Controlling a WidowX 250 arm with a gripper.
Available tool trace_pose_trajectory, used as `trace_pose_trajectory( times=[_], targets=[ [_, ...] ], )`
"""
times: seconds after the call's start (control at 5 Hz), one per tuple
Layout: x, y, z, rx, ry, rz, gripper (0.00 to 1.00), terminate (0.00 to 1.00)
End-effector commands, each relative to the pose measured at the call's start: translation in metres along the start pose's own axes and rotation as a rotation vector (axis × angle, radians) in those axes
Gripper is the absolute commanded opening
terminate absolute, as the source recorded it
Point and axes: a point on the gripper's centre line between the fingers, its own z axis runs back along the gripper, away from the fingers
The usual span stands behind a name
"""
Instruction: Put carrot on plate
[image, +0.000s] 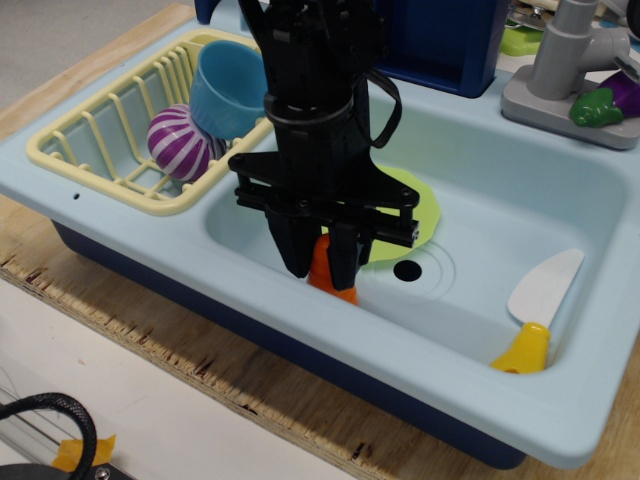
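Note:
The orange carrot (322, 272) stands in the light-blue sink basin near its front wall, just in front of the light-green plate (420, 212). The plate lies flat on the basin floor and is largely hidden behind the arm. My black gripper (321, 262) has come straight down over the carrot. Its two fingers are closed in against the carrot's sides, with the carrot's tip and lower part showing between them. The carrot still rests on the basin floor.
A yellow dish rack (110, 140) at the left holds a blue cup (228, 88) and a purple striped ball (180, 142). A white toy knife with a yellow handle (538, 310) lies at the basin's right. The drain hole (407, 270) is beside the carrot. A grey faucet (565, 70) stands back right.

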Motion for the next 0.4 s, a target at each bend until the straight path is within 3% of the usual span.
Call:
trace_pose_trajectory(
  times=[0.0,0.2],
  targets=[
    [0.010,0.002,0.026,0.044,-0.042,-0.025,0.00,0.00],
    [0.028,0.003,0.050,0.094,-0.066,-0.065,0.00,0.00]
  ],
)
